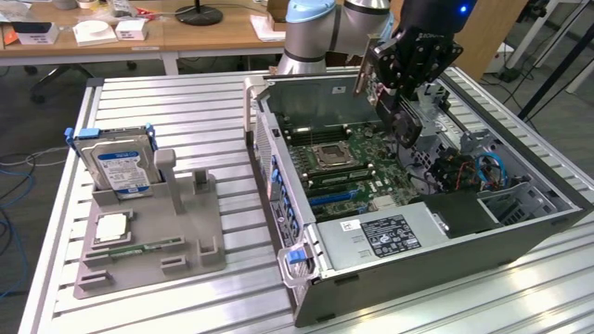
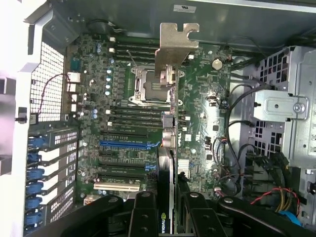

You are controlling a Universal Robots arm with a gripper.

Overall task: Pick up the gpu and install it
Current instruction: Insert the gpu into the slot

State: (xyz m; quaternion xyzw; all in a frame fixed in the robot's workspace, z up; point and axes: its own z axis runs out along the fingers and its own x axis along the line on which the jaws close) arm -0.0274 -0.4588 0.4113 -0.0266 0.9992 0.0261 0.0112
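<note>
Black slim expansion card, the gpu (image 2: 168,138): we log it as off the tabletop and pinched in the black two-finger gripper (image 2: 168,202), whose fingers (image 2: 143,215) press on its broad faces from either side.

Position: hanging inside the open dark grey computer case (image 1: 446,278), over the green motherboard (image 2: 207,98) and clear of it (no slot engaged, as far as we can judge).

Long axis: runs straight out from the gripper, thin edge toward the wrist camera, silver notched bracket (image 2: 175,47) at the far end.

Blue expansion slot (image 2: 126,144): on the board beside the card's line and apart from it. We read the slot as lying across the card's axis, not along it.

Pale blue-and-grey arm (image 1: 316,28): in the exterior view it stands behind the case, with the gripper pointing down into it near the far wall.

Silver hard drive with blue label (image 1: 116,167): upright in a grey holder (image 1: 158,243) on the slatted metal tabletop (image 1: 186,97), well apart from the case.
</note>
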